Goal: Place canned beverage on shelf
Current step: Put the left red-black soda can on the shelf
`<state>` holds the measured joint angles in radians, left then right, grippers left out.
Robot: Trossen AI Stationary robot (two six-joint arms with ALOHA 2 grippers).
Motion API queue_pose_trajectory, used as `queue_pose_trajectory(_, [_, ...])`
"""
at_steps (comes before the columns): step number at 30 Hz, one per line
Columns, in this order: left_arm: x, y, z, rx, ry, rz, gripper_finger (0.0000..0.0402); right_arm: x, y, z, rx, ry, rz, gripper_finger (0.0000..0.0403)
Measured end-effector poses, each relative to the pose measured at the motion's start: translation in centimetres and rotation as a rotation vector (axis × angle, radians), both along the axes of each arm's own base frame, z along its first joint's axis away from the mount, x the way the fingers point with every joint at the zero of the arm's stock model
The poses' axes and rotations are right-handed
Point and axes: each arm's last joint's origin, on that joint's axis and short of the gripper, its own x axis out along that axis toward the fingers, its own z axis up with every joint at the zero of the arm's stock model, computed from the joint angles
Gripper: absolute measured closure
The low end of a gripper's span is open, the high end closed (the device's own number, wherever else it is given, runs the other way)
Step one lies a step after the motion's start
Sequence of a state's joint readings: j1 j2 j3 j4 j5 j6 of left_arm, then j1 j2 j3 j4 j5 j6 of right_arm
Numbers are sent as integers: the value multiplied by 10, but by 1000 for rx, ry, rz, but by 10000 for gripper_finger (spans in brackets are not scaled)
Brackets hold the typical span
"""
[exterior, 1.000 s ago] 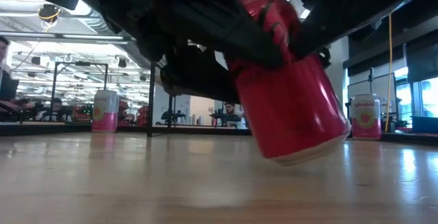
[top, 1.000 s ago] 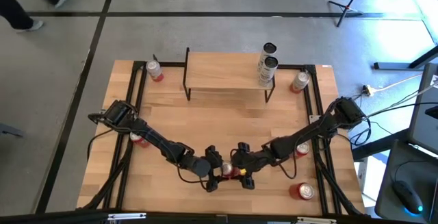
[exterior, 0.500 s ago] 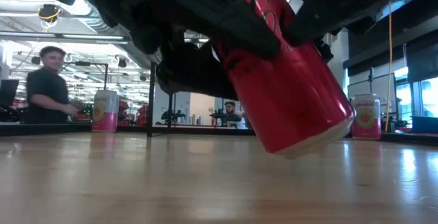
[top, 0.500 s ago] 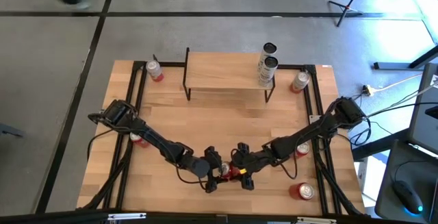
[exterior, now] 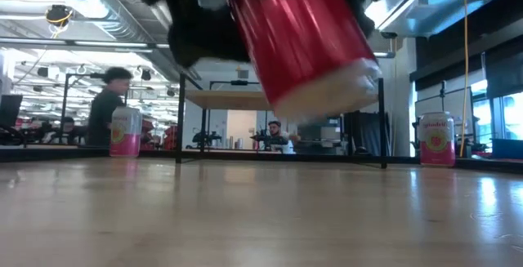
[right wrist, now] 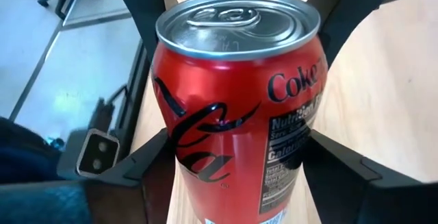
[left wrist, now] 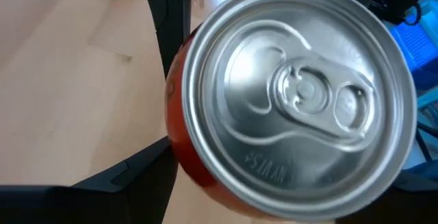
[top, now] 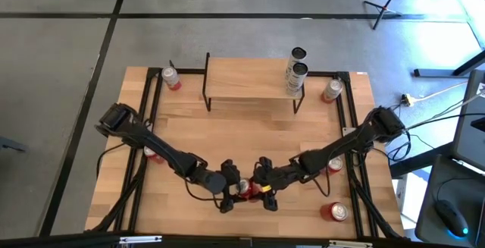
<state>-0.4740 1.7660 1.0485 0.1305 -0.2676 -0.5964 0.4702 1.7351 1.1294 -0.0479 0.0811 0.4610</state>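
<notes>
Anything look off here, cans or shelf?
The red Coke can hangs tilted above the table, with both the left gripper and the right gripper around it. On the shelf, two cans sit one behind the other at the right end. No spills or dents show.

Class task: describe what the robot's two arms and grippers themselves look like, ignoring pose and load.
Both arms are dark, slender and jointed, trailing black cables. The left gripper and right gripper have flat black fingers; a small yellow mark shows near the right gripper.
</notes>
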Motion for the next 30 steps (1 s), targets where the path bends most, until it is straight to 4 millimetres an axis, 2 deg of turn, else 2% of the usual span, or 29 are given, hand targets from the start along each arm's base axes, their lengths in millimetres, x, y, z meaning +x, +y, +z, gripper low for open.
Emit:
queue_pose_trajectory(5, [-11,4,25,4,-23,2,99,2,0,23,-17,-60,-12,159])
queue_pose_trajectory(9, [-16,6,37,18,-52,1,99,4,-3,38,-40,-103,-33,159])
queue_pose_trajectory(19, [-32,10,69,9,-134,12,99,7,-4,54,-20,-176,-53,158])
queue_pose_trajectory(26, [-33,11,71,18,-142,15,100,11,-6,55,-6,-214,-65,158])
queue_pose_trajectory(30, [-33,12,72,18,-145,24,119,12,-7,55,-3,-217,-69,152])
